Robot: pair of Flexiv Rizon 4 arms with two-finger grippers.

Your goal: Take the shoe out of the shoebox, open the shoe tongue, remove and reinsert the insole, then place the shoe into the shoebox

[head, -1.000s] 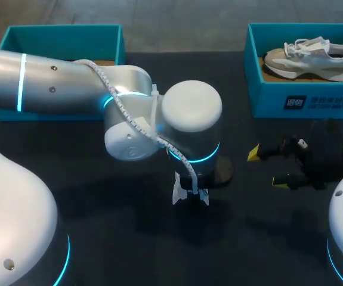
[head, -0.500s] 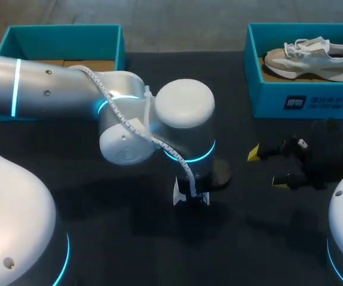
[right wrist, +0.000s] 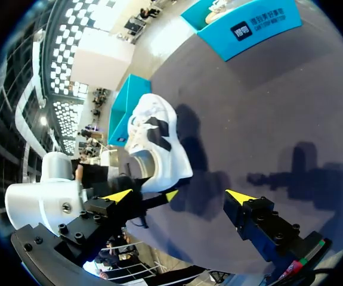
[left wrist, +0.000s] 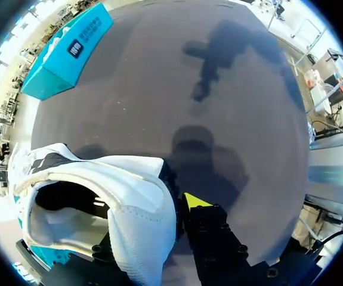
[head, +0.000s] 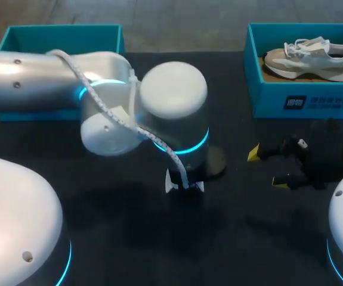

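Spreading dark (shadow-blotched), the table (left wrist: 159,77) underlies the shoe (left wrist: 129,193) in the left pincer (left wrist: 159,223).

Note your held shoe (right wrist: 157,140): white, black side patches. Right shoebox (head: 266,98) teal; its sneaker (head: 308,58) beige-grey, white laces. Table (head: 249,238) black.

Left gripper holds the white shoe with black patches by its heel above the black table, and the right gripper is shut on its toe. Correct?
No: the right gripper is open, its fingers spread with nothing between them and the white shoe with black patches ahead of it, untouched, as the right wrist view shows. The rest stands.
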